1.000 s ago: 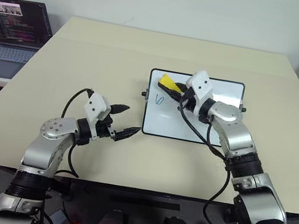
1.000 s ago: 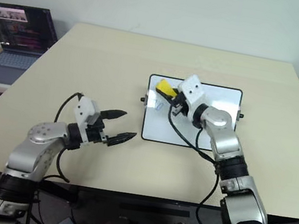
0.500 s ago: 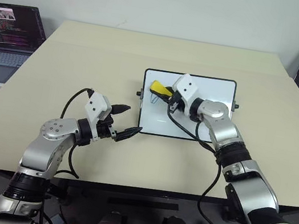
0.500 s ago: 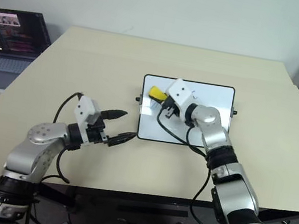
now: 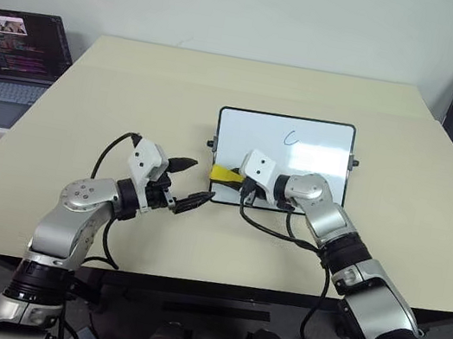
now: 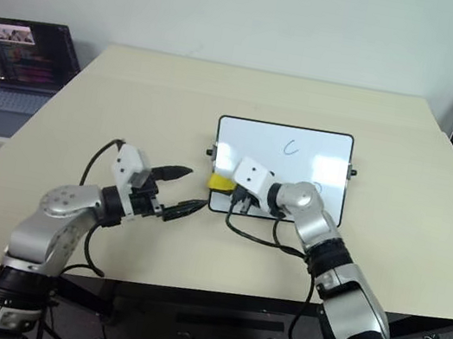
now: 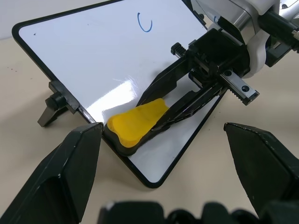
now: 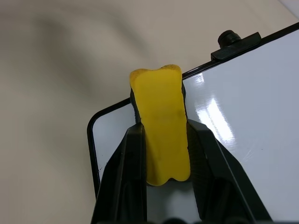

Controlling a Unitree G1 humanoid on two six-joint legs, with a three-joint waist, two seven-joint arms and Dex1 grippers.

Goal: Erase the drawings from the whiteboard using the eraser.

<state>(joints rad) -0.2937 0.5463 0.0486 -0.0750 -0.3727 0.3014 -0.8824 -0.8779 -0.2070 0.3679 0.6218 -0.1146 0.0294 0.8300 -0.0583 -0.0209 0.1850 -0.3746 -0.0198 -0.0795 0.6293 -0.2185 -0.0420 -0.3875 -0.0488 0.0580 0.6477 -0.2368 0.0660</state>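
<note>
Nearest, left gripper [image 5: 192, 183]: two black fingers spread wide, nothing between them, hovering over the bare table [image 5: 116, 97] just short of the whiteboard's near left corner.

Next, right gripper [image 5: 227, 176]: fingers clamped narrow on the eraser [image 5: 224, 173], reaching in from the right across the board's near edge.

Eraser: bright yellow soft block, pinched at its waist between the two fingers, its free end at the board's near left corner, over the black frame; whether it presses on the surface cannot be told.

Whiteboard [image 5: 317, 155]: white, thin black frame, rounded corners, a small black knob at each short side; lies flat at mid-table.

Drawings: one blue "C" [image 5: 292, 135] near the far edge, well apart from the eraser.

Farthest, laptop [image 5: 14, 53]: open, screen lit, on a side surface at the far left.
</note>
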